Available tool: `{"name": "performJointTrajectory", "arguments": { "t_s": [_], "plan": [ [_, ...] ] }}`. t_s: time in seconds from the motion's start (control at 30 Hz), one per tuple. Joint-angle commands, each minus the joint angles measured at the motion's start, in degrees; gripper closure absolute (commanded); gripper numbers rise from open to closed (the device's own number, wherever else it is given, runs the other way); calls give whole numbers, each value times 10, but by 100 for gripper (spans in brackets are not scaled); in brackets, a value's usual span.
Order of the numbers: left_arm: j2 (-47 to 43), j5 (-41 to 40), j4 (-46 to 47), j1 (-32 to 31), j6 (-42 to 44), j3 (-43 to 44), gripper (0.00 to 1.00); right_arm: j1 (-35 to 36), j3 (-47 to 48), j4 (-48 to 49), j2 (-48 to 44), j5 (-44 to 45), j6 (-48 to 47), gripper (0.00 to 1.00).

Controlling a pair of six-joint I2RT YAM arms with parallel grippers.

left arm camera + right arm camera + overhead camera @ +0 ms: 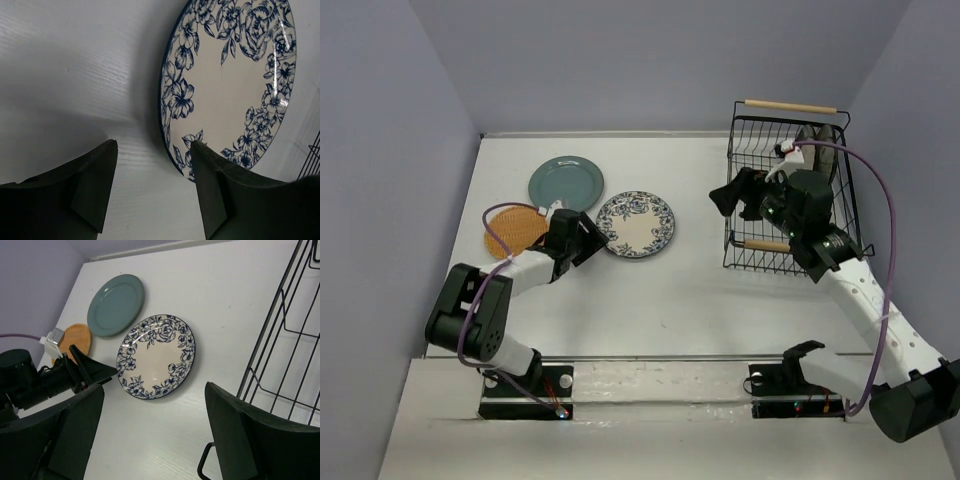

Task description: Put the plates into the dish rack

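Observation:
The white plate with blue flowers [636, 223] lies flat mid-table. My left gripper [594, 240] is open at its left rim; in the left wrist view [154, 145] one finger overlaps the plate's edge [225, 90] and the other is over bare table. The teal plate [566, 183] and the orange-tan plate [513, 230] lie flat to the left. The black wire dish rack [790, 190] stands at the right. Two plates stand in it, partly hidden by the arm. My right gripper [735, 195] is open and empty, above the rack's left edge.
The right wrist view shows the flowered plate [156, 356], teal plate [115, 304], orange plate [77, 340] and the rack's wires [280, 340]. Purple-grey walls enclose the table on three sides. A wooden rod handle [790, 105] tops the rack's far side.

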Motion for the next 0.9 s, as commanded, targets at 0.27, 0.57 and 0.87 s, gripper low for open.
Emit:
{"name": "performJointTrajectory", "arguments": {
  "t_s": [0.27,0.57,0.87],
  "plan": [
    [129,46,120,31,-39,53,45,21,-64,70,-19,-43,36,16],
    [167,48,158,25,-50,62,72,32,-64,77,-11,-52,39,16],
    [41,34,160,20,-39,20,94,37,-43,71,13,-66,39,16]
  ]
}}
